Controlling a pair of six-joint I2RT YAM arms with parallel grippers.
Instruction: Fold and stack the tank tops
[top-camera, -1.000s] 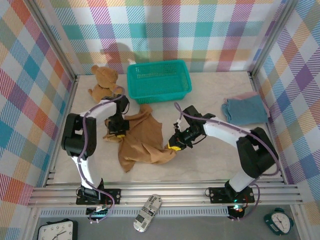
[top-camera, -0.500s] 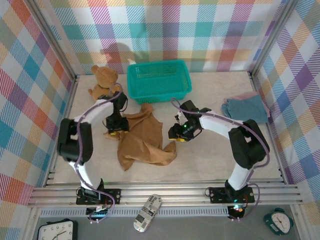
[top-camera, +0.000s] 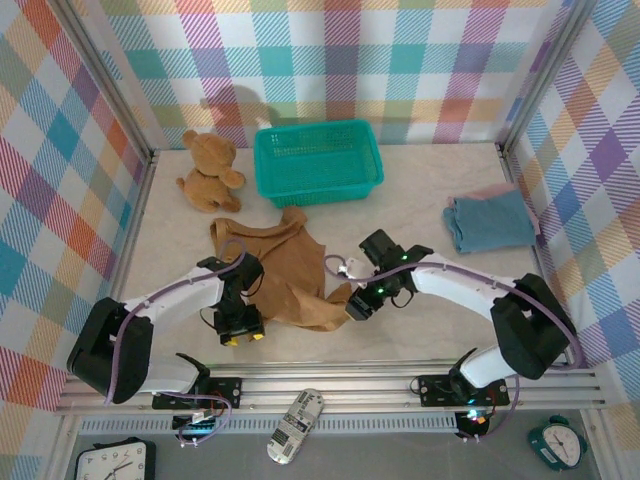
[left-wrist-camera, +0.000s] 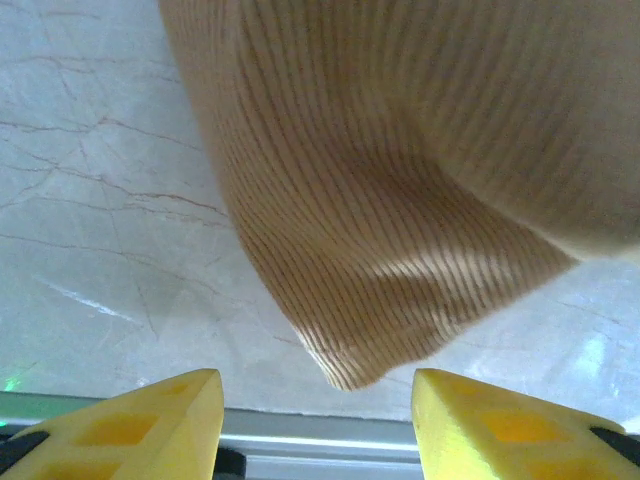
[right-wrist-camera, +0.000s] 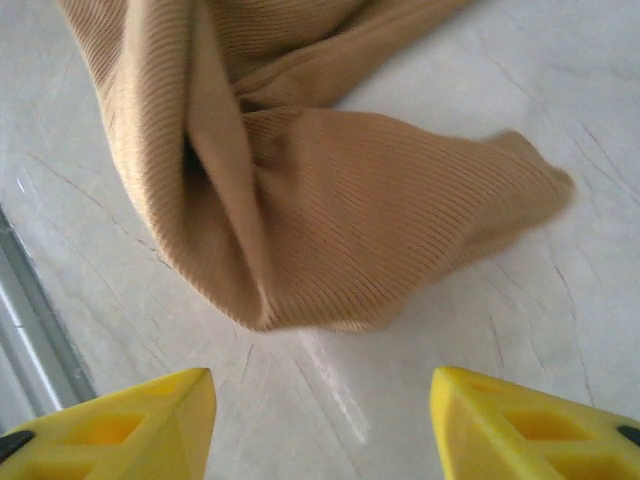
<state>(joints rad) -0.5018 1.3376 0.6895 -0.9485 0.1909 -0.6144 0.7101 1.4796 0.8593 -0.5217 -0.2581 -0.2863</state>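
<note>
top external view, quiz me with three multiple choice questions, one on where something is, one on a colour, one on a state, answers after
1. Where is the basket?
A. at the back, beside the teddy bear
B. between the arm bases
C. upturned on the cloth

2. What colour is the tank top lying between the two arms?
A. pink
B. ochre brown
C. white

3. How does the left gripper stand?
A. shut on the cloth
B. shut on the bear
C. open, gripping nothing

Answers:
1 A, it stands right next to the bear.
2 B, both wrist views show ribbed brown cloth.
3 C, its yellow fingers are apart, with the cloth's corner lying free ahead of them.
</note>
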